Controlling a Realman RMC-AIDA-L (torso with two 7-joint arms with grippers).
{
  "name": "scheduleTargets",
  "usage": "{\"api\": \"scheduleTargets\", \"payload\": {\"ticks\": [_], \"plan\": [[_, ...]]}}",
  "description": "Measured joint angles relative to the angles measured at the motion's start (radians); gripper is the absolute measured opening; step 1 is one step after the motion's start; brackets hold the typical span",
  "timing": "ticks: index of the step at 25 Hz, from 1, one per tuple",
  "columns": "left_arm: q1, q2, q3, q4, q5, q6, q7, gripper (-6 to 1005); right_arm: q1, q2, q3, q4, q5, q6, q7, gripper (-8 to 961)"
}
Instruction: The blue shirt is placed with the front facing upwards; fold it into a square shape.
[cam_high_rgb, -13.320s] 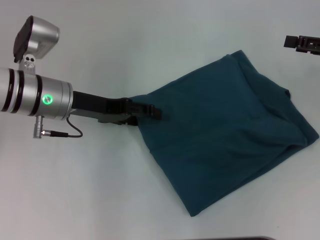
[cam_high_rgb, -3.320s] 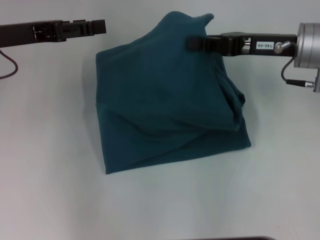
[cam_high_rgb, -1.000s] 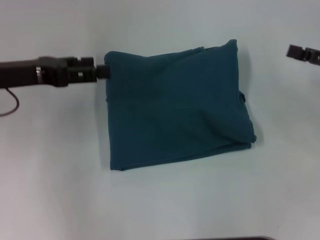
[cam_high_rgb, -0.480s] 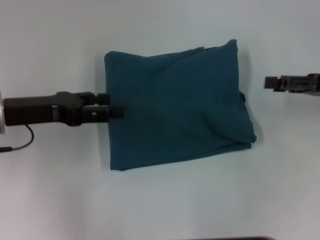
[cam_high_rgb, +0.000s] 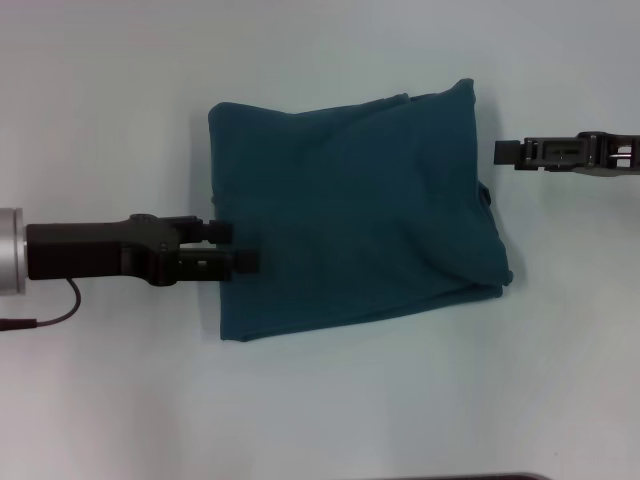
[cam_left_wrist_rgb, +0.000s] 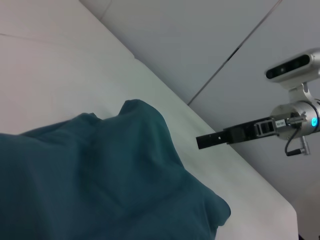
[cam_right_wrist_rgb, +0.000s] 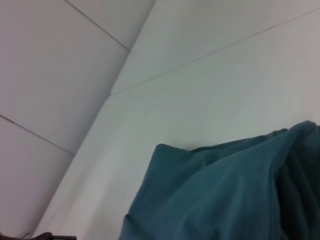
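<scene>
Blue shirt (cam_high_rgb: 350, 225): folded into a rough square, plain teal side up, lying flat near the middle of the desk (cam_high_rgb: 120, 400); no lettering shows.
Shirt edges: the left and far edges run fairly straight; the right side bulges, with loose layers bunched at the near right corner.
Left gripper (cam_high_rgb: 240, 246): reaches in from the desk's left side, fingertips over the shirt's left edge toward its near corner; the two fingers stand wide apart with no cloth pinched between them.
Right gripper (cam_high_rgb: 505, 153): hangs just off the shirt's right edge toward the far corner, clear of the cloth; I cannot tell from here how far its fingers are parted, and nothing is in them.
Desk: pale, plain surface.
</scene>
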Motion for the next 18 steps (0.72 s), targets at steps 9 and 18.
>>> {"api": "scheduleTargets", "payload": {"ticks": [9, 18], "plan": [[-0.010, -0.016, 0.022, 0.028, 0.015, -0.008, 0.014, 825, -0.001, 0.004, -0.003, -0.040, -0.044, -0.038, 0.005, 806], [-0.032, -0.040, 0.056, 0.031, 0.023, -0.012, 0.016, 825, 0.017, 0.020, -0.012, -0.064, -0.056, -0.078, -0.002, 804]]}}
